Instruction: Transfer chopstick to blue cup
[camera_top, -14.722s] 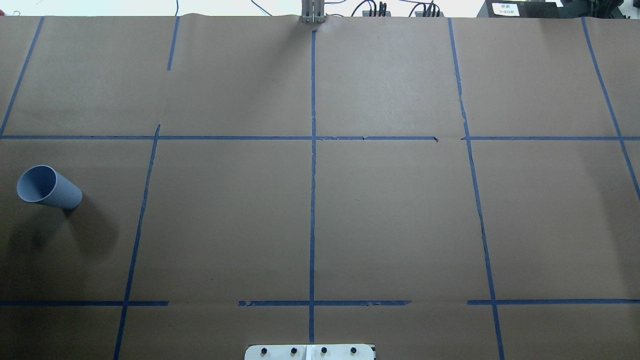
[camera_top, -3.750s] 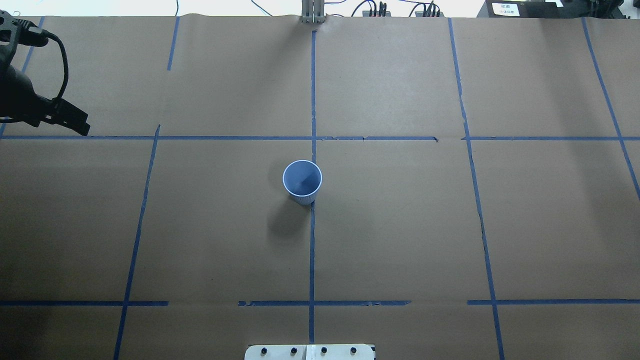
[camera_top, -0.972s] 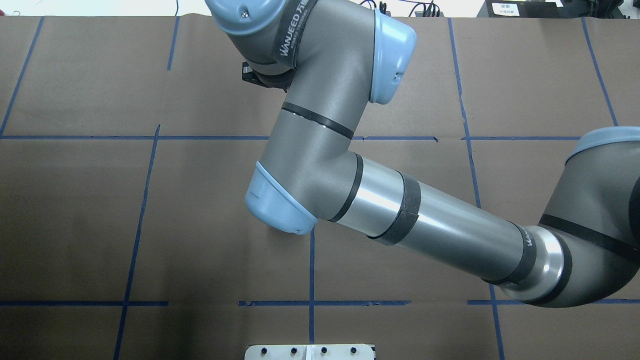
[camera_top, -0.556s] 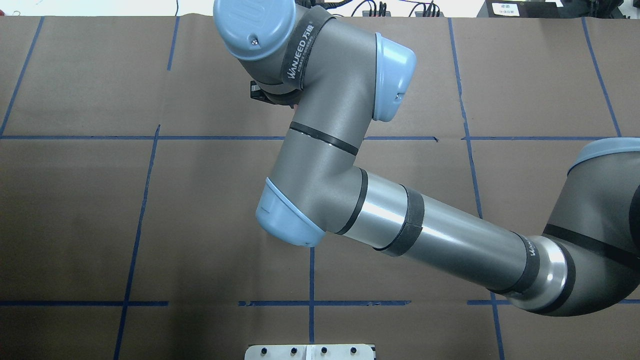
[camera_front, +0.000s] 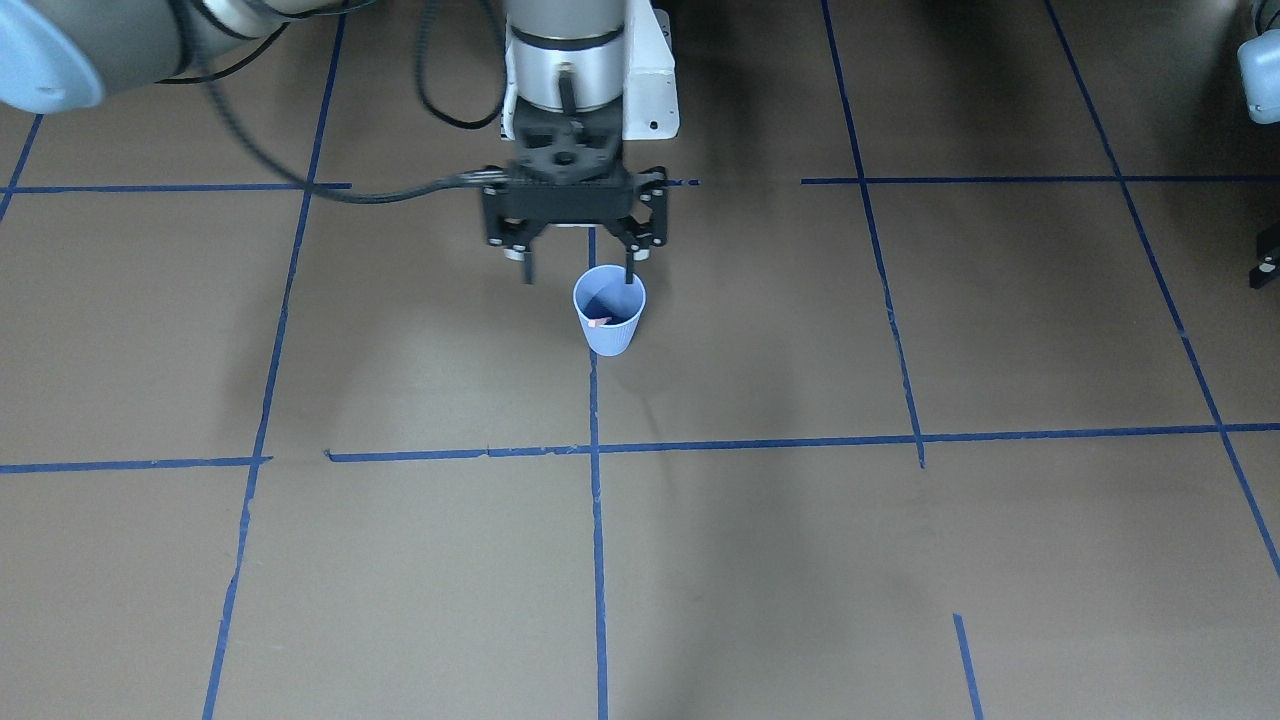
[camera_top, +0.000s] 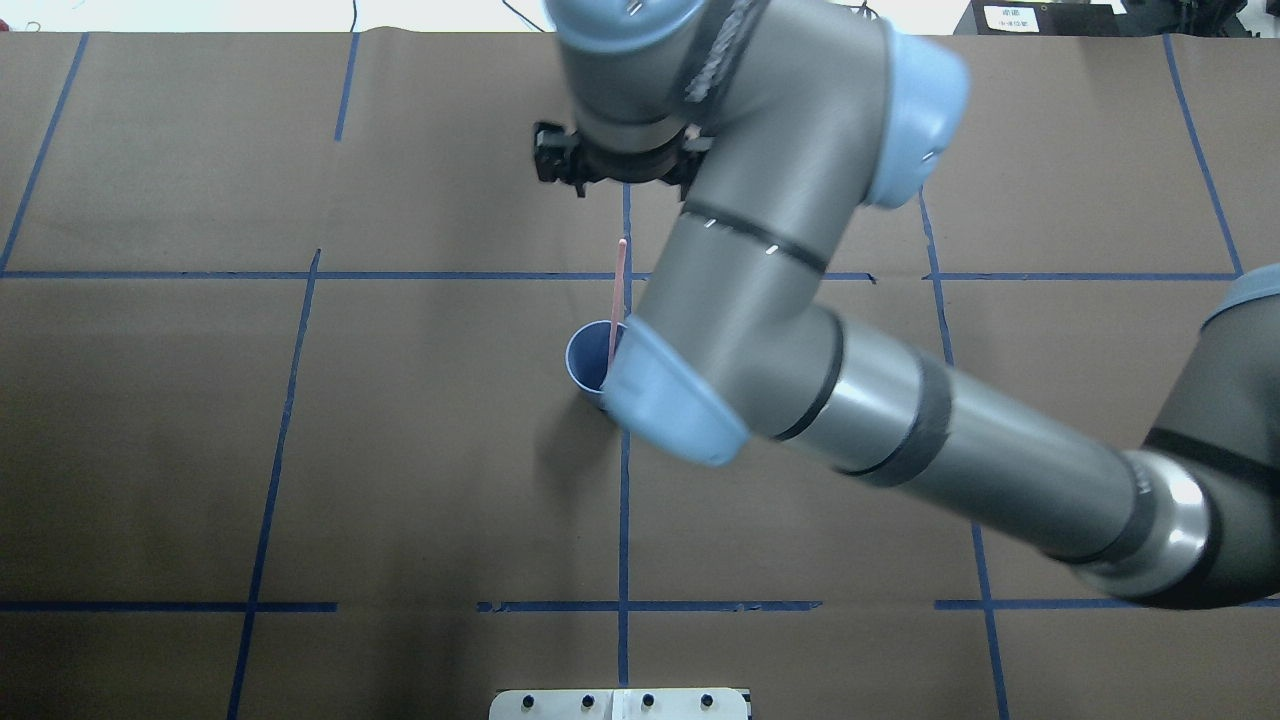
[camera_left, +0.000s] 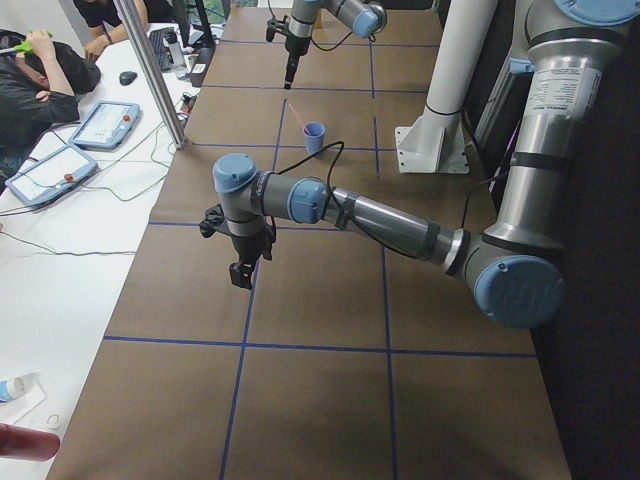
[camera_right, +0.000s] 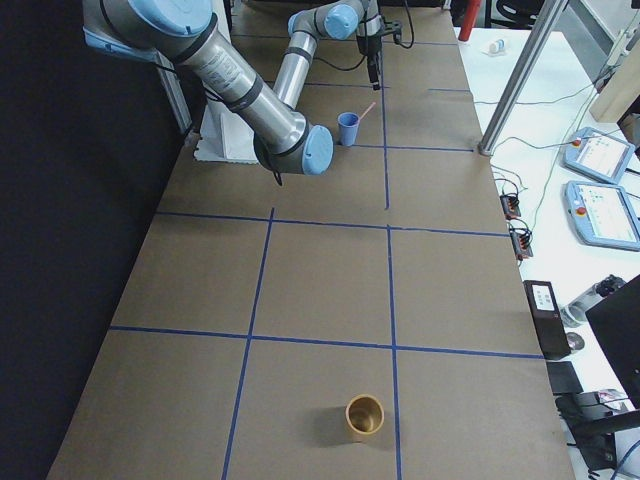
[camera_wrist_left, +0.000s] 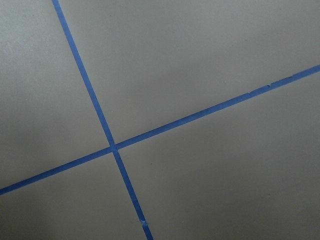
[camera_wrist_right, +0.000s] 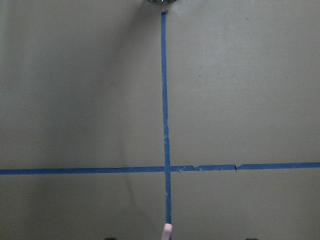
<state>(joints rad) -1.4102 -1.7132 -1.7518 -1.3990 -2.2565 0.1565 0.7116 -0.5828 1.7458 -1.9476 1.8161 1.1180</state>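
Note:
The blue cup (camera_front: 609, 312) stands upright on the table's middle tape line. A thin pink chopstick (camera_top: 616, 295) leans in it, and its tip points away from the robot; only a pinkish tip (camera_front: 598, 322) shows in the front view. My right gripper (camera_front: 577, 278) hangs open and empty just above and behind the cup, with one finger (camera_front: 628, 268) over the rim. The chopstick's tip also shows at the bottom of the right wrist view (camera_wrist_right: 167, 230). My left gripper (camera_left: 240, 272) hovers over bare table near the left end; I cannot tell if it is open.
A tan cup (camera_right: 364, 415) stands alone near the table's right end. Blue tape lines grid the brown paper. My right arm's elbow (camera_top: 670, 400) covers part of the blue cup in the overhead view. Operators and tablets (camera_left: 105, 122) sit beyond the far edge.
The blue cup went from the far left to the table's middle. In the last second my right arm shifted to the right, uncovering the cup with the pink chopstick in it.

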